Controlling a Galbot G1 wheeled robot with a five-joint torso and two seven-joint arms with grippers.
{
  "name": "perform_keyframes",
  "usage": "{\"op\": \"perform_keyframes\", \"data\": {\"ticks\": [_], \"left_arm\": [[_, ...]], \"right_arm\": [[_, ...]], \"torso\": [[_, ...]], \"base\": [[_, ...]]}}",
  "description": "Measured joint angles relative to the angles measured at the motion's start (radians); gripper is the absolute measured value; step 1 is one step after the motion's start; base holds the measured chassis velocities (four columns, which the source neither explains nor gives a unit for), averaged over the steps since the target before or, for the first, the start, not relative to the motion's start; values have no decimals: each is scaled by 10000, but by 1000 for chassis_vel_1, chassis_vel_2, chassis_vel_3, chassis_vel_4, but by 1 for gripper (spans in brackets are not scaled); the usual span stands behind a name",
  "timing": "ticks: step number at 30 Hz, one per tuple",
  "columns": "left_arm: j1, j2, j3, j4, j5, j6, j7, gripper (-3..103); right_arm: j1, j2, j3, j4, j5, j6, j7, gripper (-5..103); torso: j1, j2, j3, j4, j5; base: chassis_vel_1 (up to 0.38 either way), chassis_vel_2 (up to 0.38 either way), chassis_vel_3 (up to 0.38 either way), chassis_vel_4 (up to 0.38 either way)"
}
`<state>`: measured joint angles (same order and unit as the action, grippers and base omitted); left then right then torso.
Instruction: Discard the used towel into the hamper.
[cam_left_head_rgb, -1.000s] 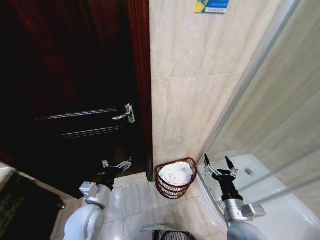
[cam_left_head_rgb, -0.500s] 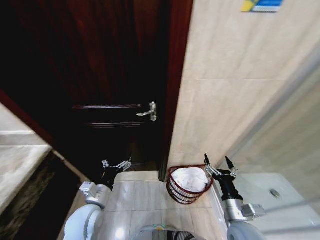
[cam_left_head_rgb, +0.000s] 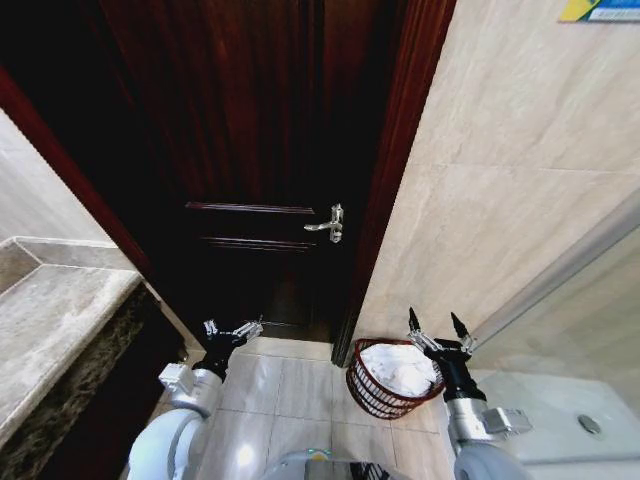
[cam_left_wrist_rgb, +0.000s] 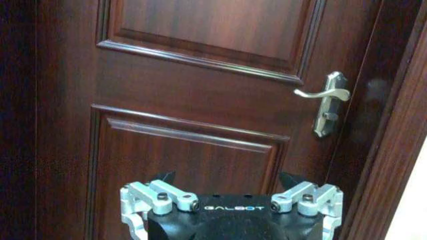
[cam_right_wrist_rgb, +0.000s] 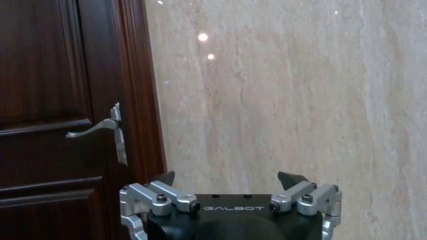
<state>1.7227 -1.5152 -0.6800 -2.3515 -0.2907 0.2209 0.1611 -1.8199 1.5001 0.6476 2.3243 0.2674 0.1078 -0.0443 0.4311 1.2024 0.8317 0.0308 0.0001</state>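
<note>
Head view: white towel (cam_left_head_rgb: 398, 367) lying in the hamper (cam_left_head_rgb: 392, 382), left claw (cam_left_head_rgb: 232, 330) and right claw (cam_left_head_rgb: 436, 333) both released and empty; a swing of the right arm, close beside the rim, could tip the light hamper.

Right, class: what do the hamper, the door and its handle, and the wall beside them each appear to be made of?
Hamper: reddish-brown wire, probably coated metal; its open rings show the white towel inside.
Door: dark polished wood or veneer, with raised panels and grain.
Door handle: silvery metal, bright sheen.
Wall: glossy beige stone-look tile, veined, with grout lines.
</note>
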Motion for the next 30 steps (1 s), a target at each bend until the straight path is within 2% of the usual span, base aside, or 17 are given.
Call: {"op": "perform_keyframes", "data": {"ticks": [8, 17, 18, 20, 22, 24, 26, 28, 30], "left_arm": [[0, 0, 0, 0, 0, 0, 0, 100], [0, 0, 1, 0, 0, 0, 0, 100], [1, 0, 0, -1, 0, 0, 0, 100], [0, 1, 1, 0, 0, 0, 0, 100], [0, 2, -1, -1, 0, -1, 0, 100], [0, 8, -2, 0, 0, 0, 0, 100], [0, 9, -2, 0, 0, -1, 0, 100], [2, 6, -2, 0, 0, -1, -1, 100], [1, -2, 1, 0, 0, 0, -1, 100]], "right_arm": [[0, 0, 1, 0, 0, 0, 0, 100], [0, 0, 1, -1, 0, 1, 1, 100], [1, 0, 1, -1, 0, 1, 0, 100], [0, 0, 0, 0, 0, 1, 1, 100], [1, 0, -1, 0, 0, 1, 0, 100], [0, 2, -2, -1, 0, 1, 0, 100], [-2, 2, -1, -1, 0, 1, 0, 100], [1, 2, -2, -1, 0, 0, 0, 100], [1, 0, 1, 0, 0, 0, 0, 100]], "torso": [[0, -5, -1, 2, 0], [-5, -6, -5, 2, -4], [-3, -7, -3, 2, 5], [-5, -7, -5, 1, -8], [-5, -7, -5, 1, 2], [-4, -8, -5, 1, -8], [-7, -6, -6, -4, -6], [-6, -8, -5, 7, -3], [-4, -9, -5, 3, 1]], "base": [[76, 78, -84, -100], [216, 210, -210, -210], [277, 264, -263, -254], [263, 276, -254, -260], [249, 250, -232, -258], [171, 161, -213, -175], [143, 110, -75, -115], [47, -6, -37, -18], [-30, -7, 71, 20]]}}
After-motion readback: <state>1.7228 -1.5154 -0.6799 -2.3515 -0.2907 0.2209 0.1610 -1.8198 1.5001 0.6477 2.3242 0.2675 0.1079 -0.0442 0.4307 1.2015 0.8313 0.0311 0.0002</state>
